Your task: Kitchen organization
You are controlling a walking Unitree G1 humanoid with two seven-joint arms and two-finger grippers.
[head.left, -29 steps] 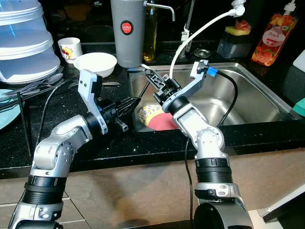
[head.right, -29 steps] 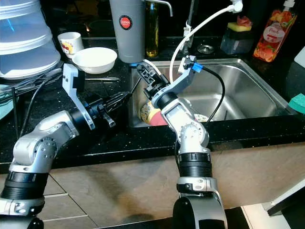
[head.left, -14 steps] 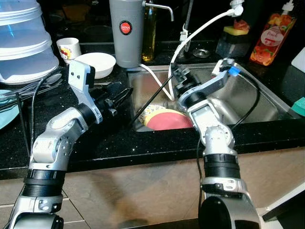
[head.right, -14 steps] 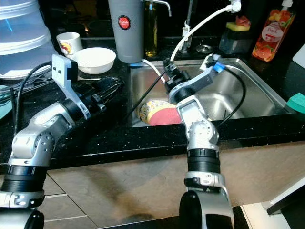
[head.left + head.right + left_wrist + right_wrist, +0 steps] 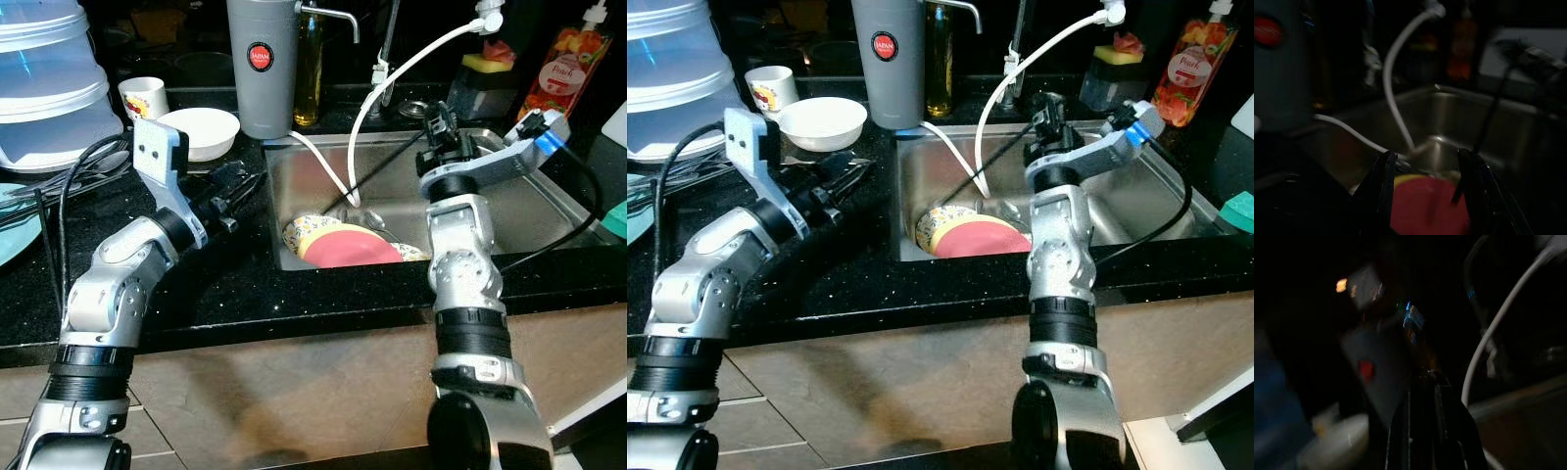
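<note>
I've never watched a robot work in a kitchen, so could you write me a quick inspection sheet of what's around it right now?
Surface: black speckled countertop around a steel sink.
Job's things: pink plate on patterned dishes in the sink; long dark utensil slanting up to the right gripper.
Clutter: white bowl, small mug, grey canister, orange soap bottle, sponge holder.
Grippers: left gripper open over the counter beside the sink; right gripper shut on the utensil above the sink.
Cables: white hose looping into the sink; black cable along each arm.
Surroundings: stacked clear containers, faucet.
</note>
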